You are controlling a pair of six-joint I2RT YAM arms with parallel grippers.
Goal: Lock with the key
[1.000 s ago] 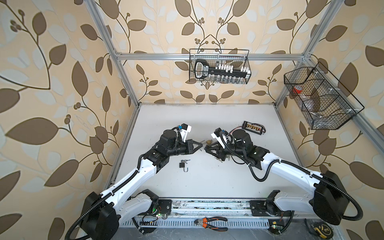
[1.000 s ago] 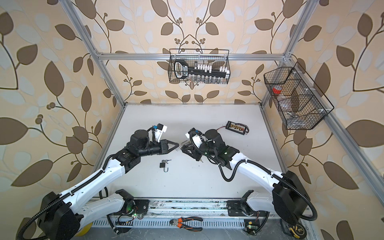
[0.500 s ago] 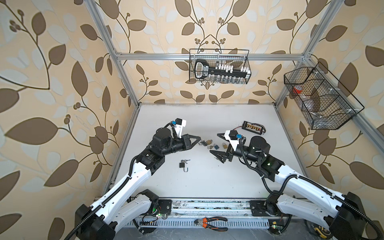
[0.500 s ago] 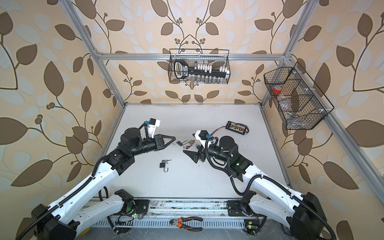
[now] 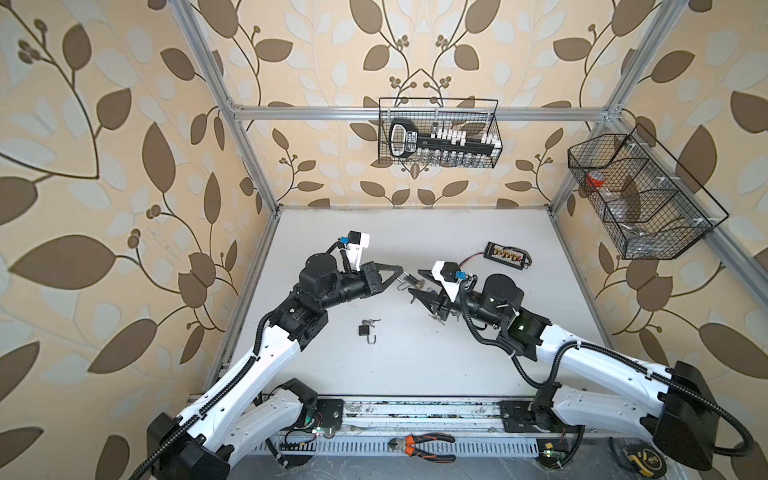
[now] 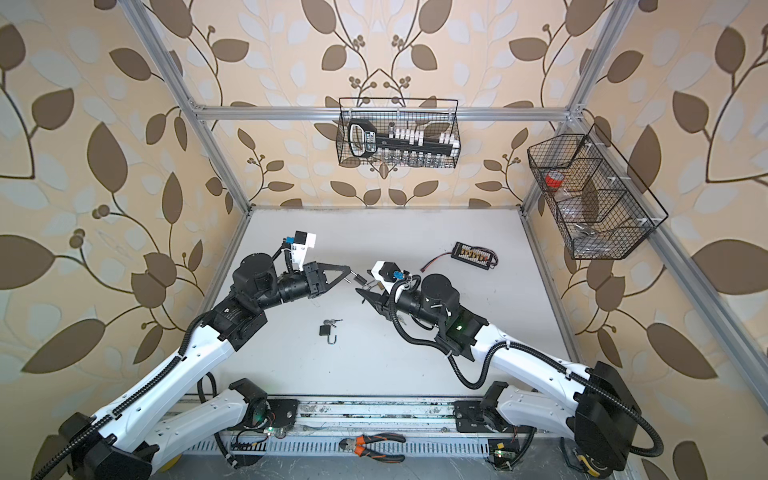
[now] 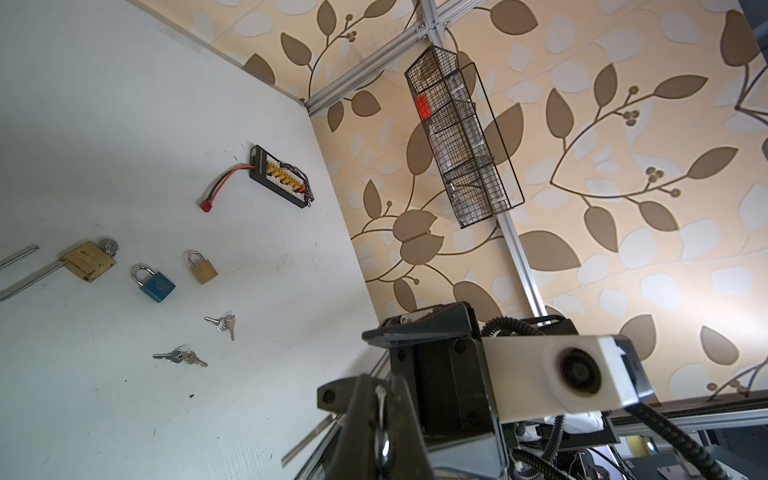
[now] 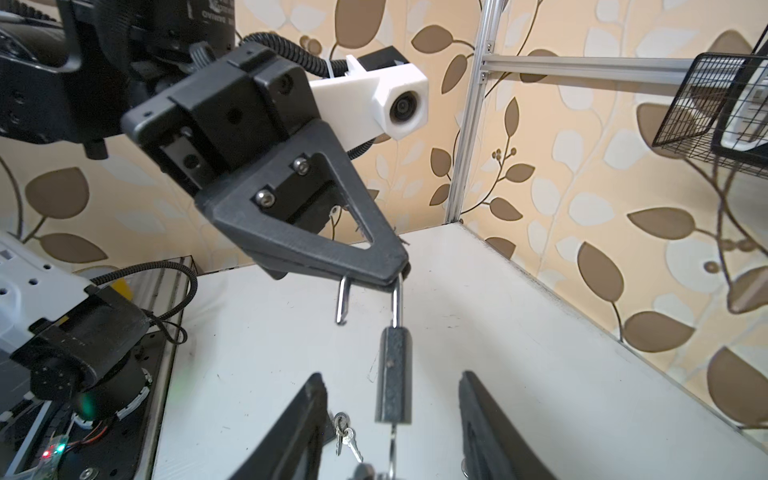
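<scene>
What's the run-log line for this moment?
left hand: shut on shackle of padlock, body hanging | right hand: open, jaws flanking body, apart from it | shackle: free end out of body

White shells cover the left arm (image 5: 245, 374) and right arm (image 5: 602, 365); joints are black, ribbed black cables (image 8: 286, 43) run alongside. Triangular black fingers (image 8: 307, 249) carry silver screws (image 8: 264, 198).
</scene>
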